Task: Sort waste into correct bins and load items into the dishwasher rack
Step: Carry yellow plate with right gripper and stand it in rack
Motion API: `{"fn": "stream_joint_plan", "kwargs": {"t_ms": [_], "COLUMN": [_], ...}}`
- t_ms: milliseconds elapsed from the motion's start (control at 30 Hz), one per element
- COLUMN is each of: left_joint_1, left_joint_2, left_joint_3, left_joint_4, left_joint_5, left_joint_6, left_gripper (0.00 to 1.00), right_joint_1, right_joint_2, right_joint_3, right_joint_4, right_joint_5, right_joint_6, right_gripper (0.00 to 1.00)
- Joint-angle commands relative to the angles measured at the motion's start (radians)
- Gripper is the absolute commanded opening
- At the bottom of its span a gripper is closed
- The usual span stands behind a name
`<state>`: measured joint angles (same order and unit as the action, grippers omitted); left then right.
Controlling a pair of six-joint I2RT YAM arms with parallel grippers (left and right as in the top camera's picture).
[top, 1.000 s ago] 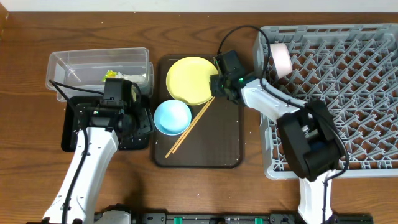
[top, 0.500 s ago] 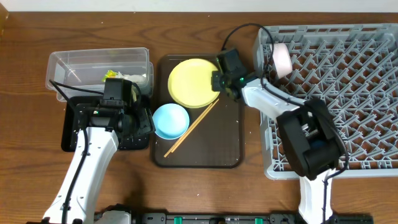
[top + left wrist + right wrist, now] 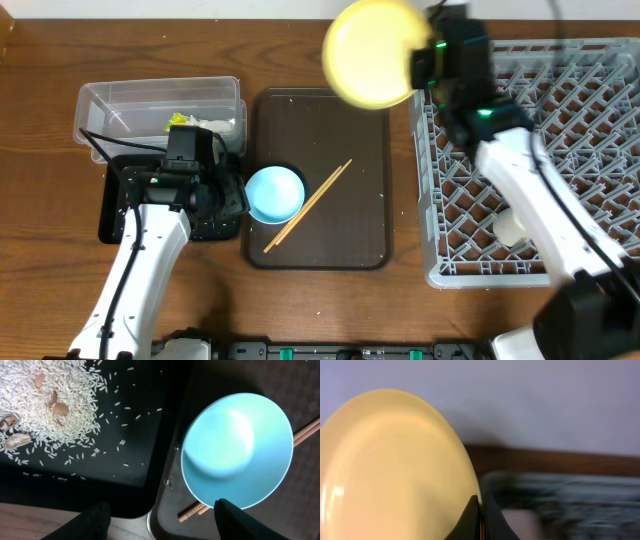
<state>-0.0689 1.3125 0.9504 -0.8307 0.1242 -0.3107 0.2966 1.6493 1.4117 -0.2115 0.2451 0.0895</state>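
My right gripper [image 3: 422, 62] is shut on the rim of the round yellow plate [image 3: 372, 52] and holds it up tilted, high over the far left corner of the grey dishwasher rack [image 3: 560, 130]. In the right wrist view the fingers [image 3: 481, 515] pinch the plate [image 3: 395, 465]. My left gripper [image 3: 165, 527] is open and empty, hovering just left of the light blue bowl [image 3: 237, 450]. The bowl [image 3: 275, 192] and the chopsticks [image 3: 308, 205] lie on the brown tray [image 3: 350, 130]. Rice grains [image 3: 50, 405] lie in the black tray [image 3: 125, 485].
The clear tub [image 3: 160, 100] at the far left holds something yellow and white. The black tray [image 3: 118, 205] lies in front of it, under my left arm. A whitish round thing [image 3: 510, 228] sits in the rack beneath my right arm.
My right gripper has lifted the yellow plate off the brown tray and swung it up and right toward the rack. The chopsticks shifted slightly. The left arm has not moved.
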Motion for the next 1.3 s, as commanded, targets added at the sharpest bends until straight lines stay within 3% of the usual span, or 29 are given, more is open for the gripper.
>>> {"fn": "stream_joint_plan", "kwargs": {"t_ms": [0,267,533,767,967,1267], "left_joint_1": [0.001,0.001,0.001,0.001,0.001,0.001], "left_joint_2": [-0.011,-0.011,-0.011,-0.011,-0.011,-0.011], "left_joint_3": [0.011,0.011,0.011,0.011,0.011,0.011], "left_joint_4": [-0.002,-0.002,-0.003,-0.003,-0.003,-0.003], "left_joint_5": [-0.002,-0.002,-0.002,-0.002,-0.002,-0.002], "left_joint_6": [-0.002,-0.002,-0.002,-0.002,-0.002,-0.002], "left_gripper": [0.69,0.69,0.69,0.69,0.70,0.70], "right_joint_1": [-0.056,-0.178,-0.277,-0.306,-0.305,-0.234], "right_joint_2": [-0.031,-0.025,-0.019,0.058,0.135,0.183], "right_joint_3": [0.014,0.013,0.013,0.013,0.013,0.013], "right_joint_4": [-0.005,0.049,0.056,0.036,0.037,-0.024], "right_joint_5": [0.235,0.560,0.559,0.615,0.629,0.614], "right_joint_6": [-0.217,-0.573,-0.598,-0.716,-0.707,-0.525], "right_gripper": [0.01,0.01,0.01,0.01,0.01,0.01]}}
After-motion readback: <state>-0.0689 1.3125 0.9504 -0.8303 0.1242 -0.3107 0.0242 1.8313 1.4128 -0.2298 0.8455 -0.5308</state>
